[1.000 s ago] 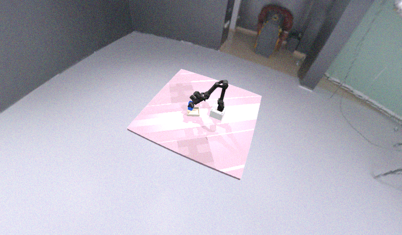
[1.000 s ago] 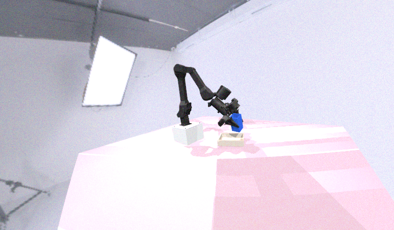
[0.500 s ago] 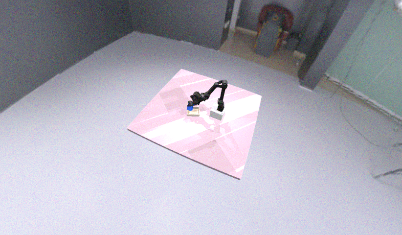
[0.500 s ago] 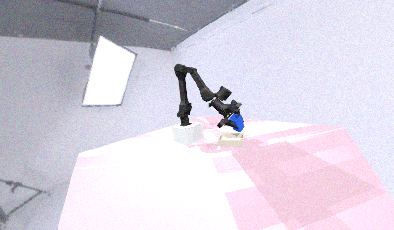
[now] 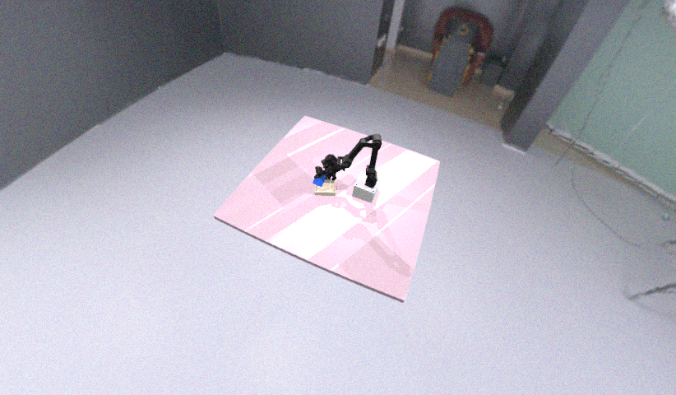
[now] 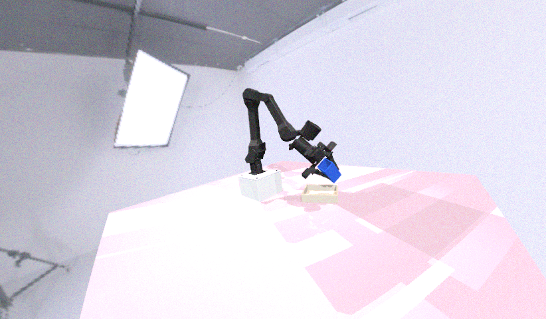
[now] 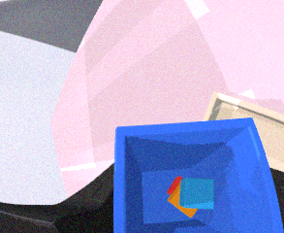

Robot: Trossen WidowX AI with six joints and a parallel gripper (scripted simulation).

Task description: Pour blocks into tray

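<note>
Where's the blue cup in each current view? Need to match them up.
Top: left of picture centre, by the gripper, at the tray's far-left corner.
Exterior: right of centre, tilted above the tray.
Wrist: bottom, centre to right, the cup open toward the camera.
Shared landmark: the tan tray.

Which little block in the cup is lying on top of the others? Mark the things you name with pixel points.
The light blue block (image 7: 197, 192) is on top. It partly covers the orange block (image 7: 182, 206), while the red block (image 7: 174, 184) peeks out at the side.
</note>
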